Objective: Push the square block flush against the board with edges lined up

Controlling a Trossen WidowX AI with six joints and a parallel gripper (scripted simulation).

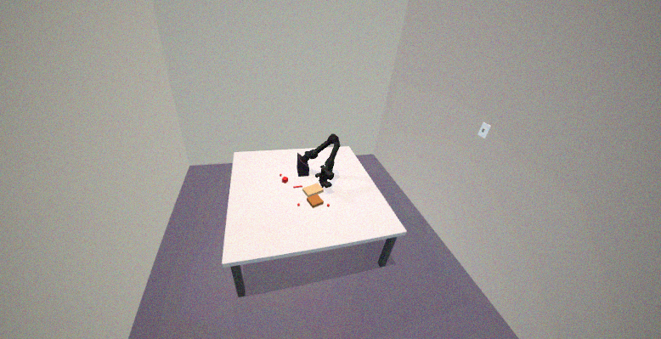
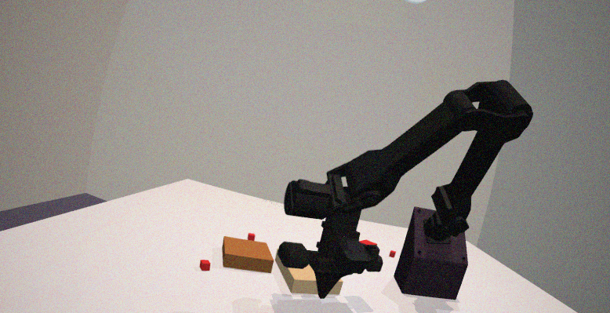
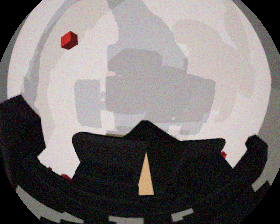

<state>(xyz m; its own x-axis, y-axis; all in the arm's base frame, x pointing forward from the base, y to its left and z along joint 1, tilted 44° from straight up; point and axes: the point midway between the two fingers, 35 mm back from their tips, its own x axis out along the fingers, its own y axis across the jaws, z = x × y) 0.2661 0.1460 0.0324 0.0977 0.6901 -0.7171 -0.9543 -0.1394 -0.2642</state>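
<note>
The orange-brown square block (image 1: 314, 200) (image 2: 247, 249) lies flat on the table. The tan board (image 1: 313, 189) (image 2: 302, 285) lies flat beside it, turned at an angle to it. Their near corners are very close in the top view; a narrow gap shows between them in the exterior view. My gripper (image 1: 326, 185) (image 2: 322, 295) (image 3: 144, 123) is shut and empty, pointing down beside the board, on the side away from the block. It hides part of the board in the exterior view. Whether the tips touch the board is unclear. In the wrist view the fingers hide most of the board.
Small red cubes (image 1: 298, 204) (image 1: 328, 205) (image 2: 205, 265) (image 2: 251, 237) (image 3: 69, 40) lie around the block. A larger red piece (image 1: 285, 179) and a thin red stick (image 1: 297, 186) lie beyond the board's other side. The dark arm base (image 1: 302, 167) (image 2: 433, 267) stands behind.
</note>
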